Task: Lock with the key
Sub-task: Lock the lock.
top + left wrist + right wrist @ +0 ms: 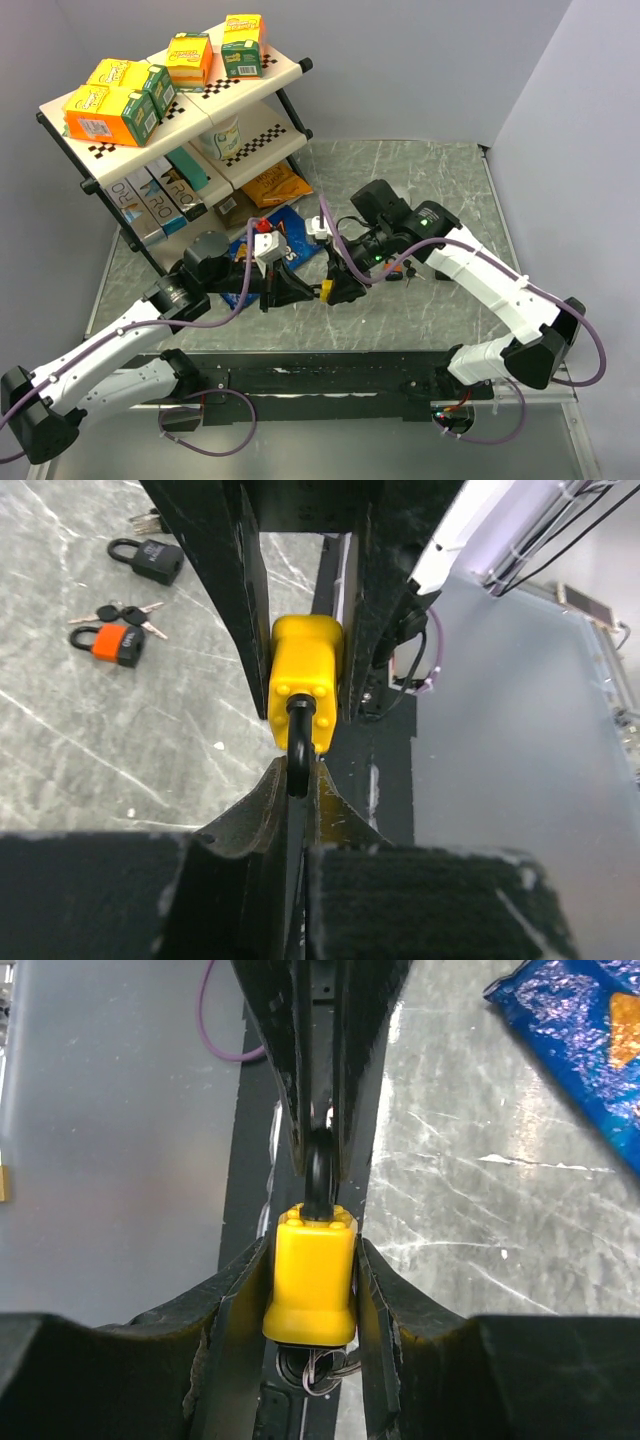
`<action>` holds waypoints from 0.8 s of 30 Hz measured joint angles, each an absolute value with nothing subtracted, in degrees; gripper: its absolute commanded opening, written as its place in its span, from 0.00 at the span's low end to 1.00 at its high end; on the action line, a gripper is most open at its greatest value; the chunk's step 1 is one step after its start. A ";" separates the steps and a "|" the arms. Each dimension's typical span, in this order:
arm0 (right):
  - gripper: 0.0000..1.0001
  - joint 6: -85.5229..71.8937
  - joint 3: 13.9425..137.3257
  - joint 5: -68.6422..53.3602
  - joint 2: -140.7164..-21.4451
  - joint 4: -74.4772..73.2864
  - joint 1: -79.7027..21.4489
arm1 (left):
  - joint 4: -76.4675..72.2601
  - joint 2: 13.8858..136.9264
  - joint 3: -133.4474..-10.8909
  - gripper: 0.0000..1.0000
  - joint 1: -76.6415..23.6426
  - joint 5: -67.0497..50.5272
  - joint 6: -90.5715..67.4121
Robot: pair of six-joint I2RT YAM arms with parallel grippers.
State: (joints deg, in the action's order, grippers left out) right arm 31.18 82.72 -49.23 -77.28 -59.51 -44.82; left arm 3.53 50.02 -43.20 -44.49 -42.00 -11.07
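A yellow padlock [327,291] hangs above the table's near middle, held between both grippers. My left gripper [297,770] is shut on its dark shackle [299,742], with the yellow body [305,680] just beyond its tips. My right gripper [311,1250] is shut on the sides of the yellow body [310,1280], and the shackle [320,1165] points away into the left fingers. A thin metal ring [322,1370] hangs under the padlock's bottom. A small bunch of black-headed keys [120,612] lies on the table, apart from both grippers.
A black padlock [150,560] and an orange padlock [112,645] lie beside the key bunch. A blue snack bag [285,240] lies behind the grippers. A three-tier shelf [285,75] with boxes stands at the back left. The black front rail [330,375] runs below.
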 measured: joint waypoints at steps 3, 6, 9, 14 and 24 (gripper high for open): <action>0.00 30.55 83.37 -48.42 -78.04 -60.66 -45.58 | 1.69 51.03 -42.48 0.01 -44.66 -42.41 -13.39; 0.00 29.67 83.83 -47.22 -78.61 -62.41 -46.09 | -0.10 52.10 -41.89 0.01 -44.99 -42.85 -15.81; 0.00 28.95 84.71 -46.02 -79.55 -64.90 -46.35 | -2.00 53.30 -41.32 0.01 -45.54 -43.13 -17.61; 0.00 28.34 85.27 -45.82 -80.51 -67.64 -46.74 | -4.16 53.71 -40.05 0.01 -46.78 -43.22 -19.25; 0.00 27.38 86.80 -45.34 -81.30 -70.19 -47.22 | -10.00 53.36 -36.82 0.01 -47.90 -42.85 -22.98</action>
